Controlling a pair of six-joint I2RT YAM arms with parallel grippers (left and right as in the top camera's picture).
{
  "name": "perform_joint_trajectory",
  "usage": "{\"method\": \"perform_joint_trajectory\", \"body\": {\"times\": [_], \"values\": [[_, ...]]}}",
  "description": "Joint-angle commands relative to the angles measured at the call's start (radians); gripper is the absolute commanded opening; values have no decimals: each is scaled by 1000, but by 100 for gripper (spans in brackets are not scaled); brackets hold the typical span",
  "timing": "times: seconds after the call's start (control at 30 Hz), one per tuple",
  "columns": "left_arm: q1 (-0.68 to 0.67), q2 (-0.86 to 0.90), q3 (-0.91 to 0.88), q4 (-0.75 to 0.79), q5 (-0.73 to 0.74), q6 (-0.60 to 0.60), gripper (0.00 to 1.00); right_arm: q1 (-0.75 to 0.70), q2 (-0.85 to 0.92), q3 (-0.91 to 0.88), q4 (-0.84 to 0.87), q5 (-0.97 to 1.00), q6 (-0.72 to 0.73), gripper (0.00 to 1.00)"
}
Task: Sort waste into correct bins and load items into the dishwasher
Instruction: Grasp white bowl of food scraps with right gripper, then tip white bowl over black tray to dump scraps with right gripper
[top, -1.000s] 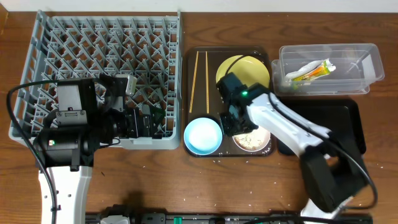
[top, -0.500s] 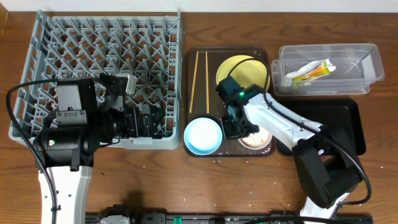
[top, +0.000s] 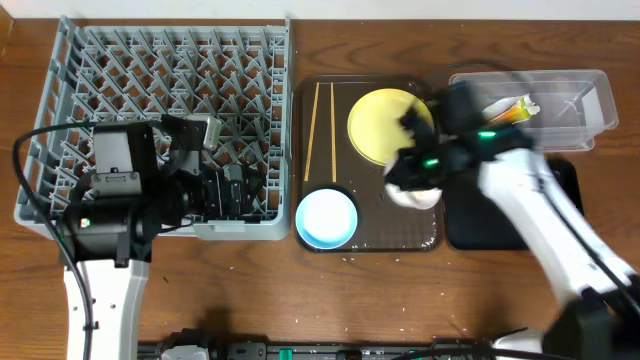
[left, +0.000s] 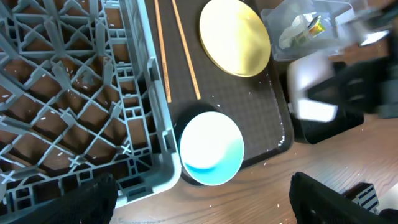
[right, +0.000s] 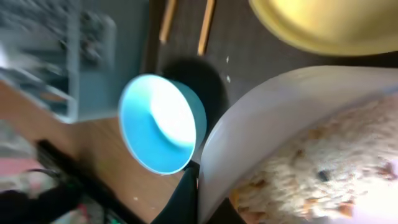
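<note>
My right gripper (top: 408, 178) is shut on the rim of the white bowl (top: 420, 196) and holds it above the right side of the brown tray (top: 370, 238). In the right wrist view the white bowl (right: 280, 130) holds rice scraps (right: 323, 174), with the gripper (right: 198, 186) pinching its rim. The light blue bowl (top: 327, 218), yellow plate (top: 382, 125) and chopsticks (top: 318, 128) lie on the brown tray. My left gripper (left: 208, 208) is open and empty at the front edge of the grey dish rack (top: 170, 100). The snack wrapper (top: 503, 113) lies in the clear tub (top: 585, 80). Napkin and cup are out of view.
The black tray (top: 560, 180) lies below the clear tub, partly hidden under my right arm. Small white crumbs dot the table in front of the brown tray. The left wrist view shows the blue bowl (left: 211, 149) right beside the rack's corner (left: 158, 162).
My right gripper has lifted the white bowl off the brown tray and swung it up and to the right, toward the tub and black tray. The left arm has not moved.
</note>
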Motion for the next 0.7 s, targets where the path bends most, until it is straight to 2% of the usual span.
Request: {"method": "perform_joint_trajectory", "body": {"times": [0.0, 0.1, 0.2, 0.4, 0.53, 0.67], "values": [[-3, 13, 16, 1, 10, 18, 89, -129, -48, 16, -50, -185, -119, 1], [-3, 14, 16, 2, 10, 18, 89, -241, -48, 1, -82, -279, -200, 1], [-3, 14, 16, 2, 10, 18, 89, -360, -43, -82, -24, -358, -253, 1], [-3, 14, 16, 2, 10, 18, 89, -523, -43, -237, 163, -630, -249, 1], [-3, 14, 16, 2, 10, 18, 89, -601, -43, -322, 239, -645, -236, 1], [-3, 14, 16, 2, 10, 18, 89, -656, -43, -401, 380, -666, -141, 1]]}}
